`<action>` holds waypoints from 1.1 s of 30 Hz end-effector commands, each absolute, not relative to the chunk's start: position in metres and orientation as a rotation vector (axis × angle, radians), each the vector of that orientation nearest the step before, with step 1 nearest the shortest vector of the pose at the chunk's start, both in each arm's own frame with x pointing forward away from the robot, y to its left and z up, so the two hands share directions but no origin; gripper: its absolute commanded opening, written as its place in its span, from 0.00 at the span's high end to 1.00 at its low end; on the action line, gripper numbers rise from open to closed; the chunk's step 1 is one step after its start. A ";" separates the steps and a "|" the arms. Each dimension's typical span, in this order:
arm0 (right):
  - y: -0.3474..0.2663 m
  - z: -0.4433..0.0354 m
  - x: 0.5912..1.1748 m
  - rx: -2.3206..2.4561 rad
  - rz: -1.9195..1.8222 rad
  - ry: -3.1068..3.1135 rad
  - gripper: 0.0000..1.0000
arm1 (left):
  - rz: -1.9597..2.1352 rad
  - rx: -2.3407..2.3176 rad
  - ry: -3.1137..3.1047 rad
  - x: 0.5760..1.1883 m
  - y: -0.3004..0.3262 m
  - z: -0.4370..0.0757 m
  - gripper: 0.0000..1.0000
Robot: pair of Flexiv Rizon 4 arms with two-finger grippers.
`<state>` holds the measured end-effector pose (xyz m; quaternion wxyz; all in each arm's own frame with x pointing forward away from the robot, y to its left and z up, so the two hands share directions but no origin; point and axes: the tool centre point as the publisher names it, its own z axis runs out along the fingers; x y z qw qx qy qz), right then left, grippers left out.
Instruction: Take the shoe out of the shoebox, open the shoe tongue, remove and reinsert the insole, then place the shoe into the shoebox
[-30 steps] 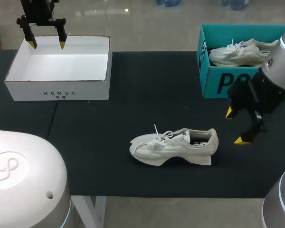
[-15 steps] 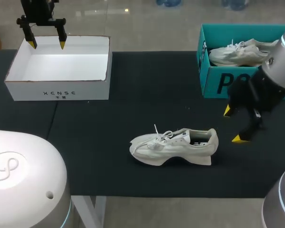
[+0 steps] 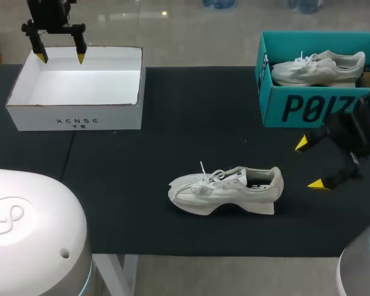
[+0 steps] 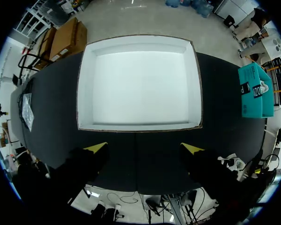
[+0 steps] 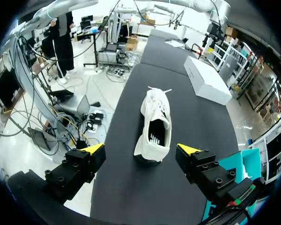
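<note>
On the black worktop, upright on its sole, sits a white shoe, laces loose, dark inside. Right gripper near its heel and left gripper above the white box both have fingers spread.

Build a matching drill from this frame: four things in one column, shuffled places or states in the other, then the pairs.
Things
1. white box
2. teal shoebox
3. loose shoe
4. right pincer

Places or states
a. holds a white shoe
b. open, just off the loose shoe's heel
c. left pincer hangs over its far edge
d. upright on its sole, middle of the table

Pairs: 1-c, 2-a, 3-d, 4-b
</note>
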<state>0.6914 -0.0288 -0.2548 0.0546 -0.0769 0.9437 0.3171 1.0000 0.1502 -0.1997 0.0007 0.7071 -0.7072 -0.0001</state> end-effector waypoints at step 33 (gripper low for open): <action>-0.038 -0.359 0.699 -0.019 1.594 2.567 0.00 | -0.001 2.220 -2.221 1.000 0.150 -0.200 0.00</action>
